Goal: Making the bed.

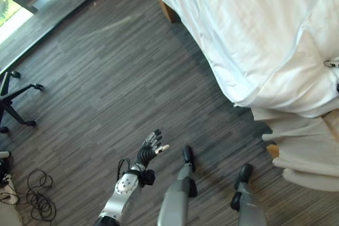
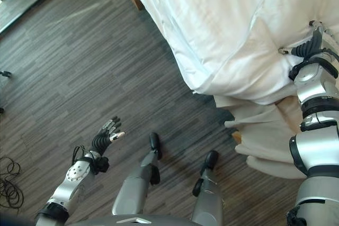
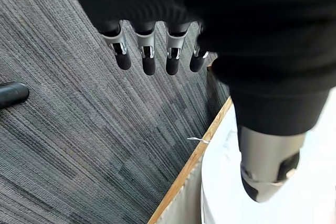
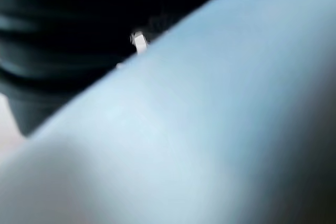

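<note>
Two hands are seen. The left hand [image 1: 150, 148] is held out low over the dark plank floor [image 1: 106, 78], well apart from the bed, with its fingers [image 3: 148, 61] straight and spread and nothing held in them. The right hand [image 2: 309, 47] is laid on the white duvet [image 2: 222, 30] near the bed's corner; whether its fingers are closed on the cloth cannot be told, since they are hidden against it. The duvet is draped over the corner, with a cream sheet [image 2: 259, 141] hung in folds below it. A chair base [image 1: 13, 101] is seen at the far left.
</note>
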